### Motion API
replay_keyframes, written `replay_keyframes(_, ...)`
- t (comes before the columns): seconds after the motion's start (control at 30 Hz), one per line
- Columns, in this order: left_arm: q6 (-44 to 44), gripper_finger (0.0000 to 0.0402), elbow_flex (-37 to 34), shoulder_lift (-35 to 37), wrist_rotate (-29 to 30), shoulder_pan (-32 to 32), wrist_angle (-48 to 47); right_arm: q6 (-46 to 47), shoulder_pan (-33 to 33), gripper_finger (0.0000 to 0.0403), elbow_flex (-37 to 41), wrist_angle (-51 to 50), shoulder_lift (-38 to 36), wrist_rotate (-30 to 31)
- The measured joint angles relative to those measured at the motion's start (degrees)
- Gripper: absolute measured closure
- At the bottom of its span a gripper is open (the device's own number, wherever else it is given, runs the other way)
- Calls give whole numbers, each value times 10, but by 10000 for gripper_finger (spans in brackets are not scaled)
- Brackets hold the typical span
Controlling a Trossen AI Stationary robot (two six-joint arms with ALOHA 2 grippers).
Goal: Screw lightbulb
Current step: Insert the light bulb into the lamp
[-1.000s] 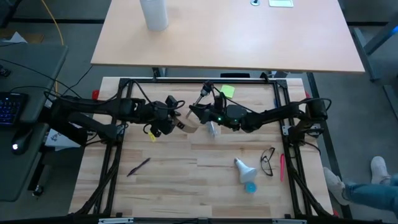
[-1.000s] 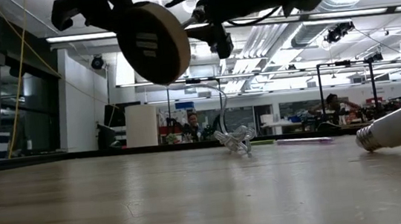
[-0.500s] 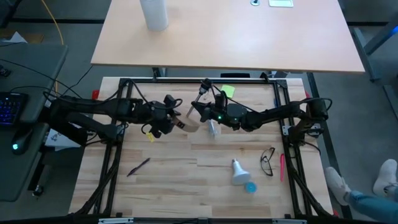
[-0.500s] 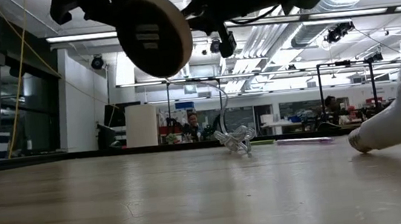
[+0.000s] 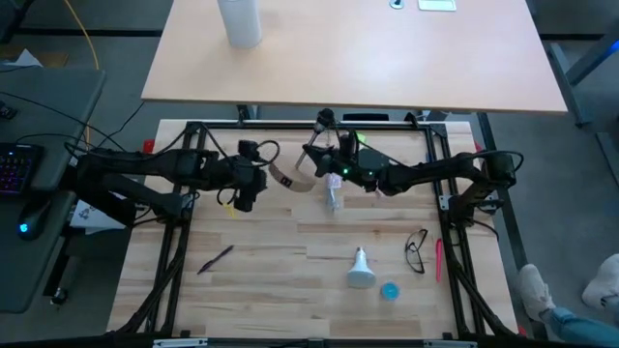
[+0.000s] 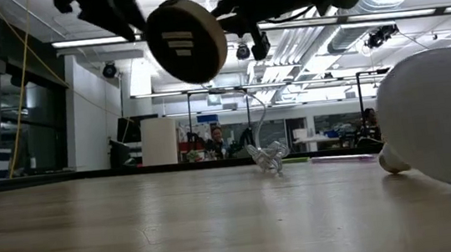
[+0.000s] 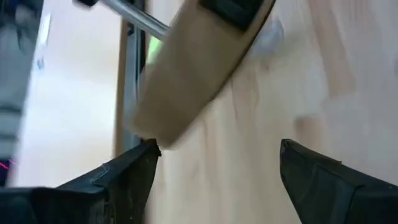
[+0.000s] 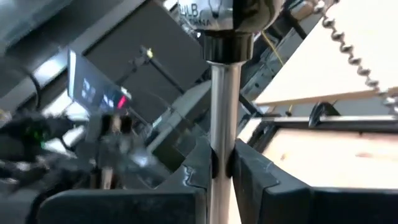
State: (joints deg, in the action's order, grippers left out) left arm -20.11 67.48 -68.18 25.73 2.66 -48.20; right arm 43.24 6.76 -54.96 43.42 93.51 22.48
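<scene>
Lightbulb [image 5: 360,270]: lying on its side on the wooden table [image 5: 280,290], screw base pointing toward the lamp base, well apart from it and from both grippers; in the low view the globe [image 6: 441,117] is filling the right edge.
Lamp base [image 5: 303,173]: a round wooden disc, hanging tilted in the air above the table's middle, between the two arms; its metal post [image 8: 222,112] is running up from it.
Right gripper [image 8: 222,163]: reaching in beside the lamp base, fingers pinching the metal post.
Left gripper [image 7: 217,171]: hovering just beside the lamp base, fingers spread wide, touching nothing.
Surface: pale plank tabletop inside a black frame; beyond the lightbulb, away from the lamp base, a small blue cap [image 5: 389,290], eyeglasses [image 5: 416,249] and a pink pen [image 5: 438,259] are lying; a dark pen [image 5: 217,258] is lying well off on the left arm's side.
Room: a second, bare tan table [image 5: 406,58] is standing past the lamp base, carrying a white cylinder [image 5: 239,21]; the low view is showing ceiling strip lights and distant workbenches.
</scene>
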Motion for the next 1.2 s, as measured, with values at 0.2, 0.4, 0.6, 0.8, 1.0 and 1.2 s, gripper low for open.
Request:
replay_keyframes(0.2, 339, 90, -110, 103, -33, -6, 160, -13, 27, 373, 0, 73, -2, 15)
replay_keyframes(0.4, 649, 90, -269, 172, 32, -9, 537, -32, 39, 373, 0, 76, -1, 24)
replay_keyframes(0.6, 944, 90, -291, 148, 85, -26, 606, -87, 39, 373, -19, 49, -1, 73)
replay_keyframes(0.8, 1079, 90, -290, 111, 124, -30, 601, -173, 39, 373, -74, -57, -1, 75)
replay_keyframes(1.0, 1111, 90, -291, 95, 145, -55, 613, -223, 37, 373, -97, -81, -1, 42)
replay_keyframes(1.2, 1095, 90, -270, 82, 121, -84, 608, -247, 28, 373, -99, -106, -1, 38)
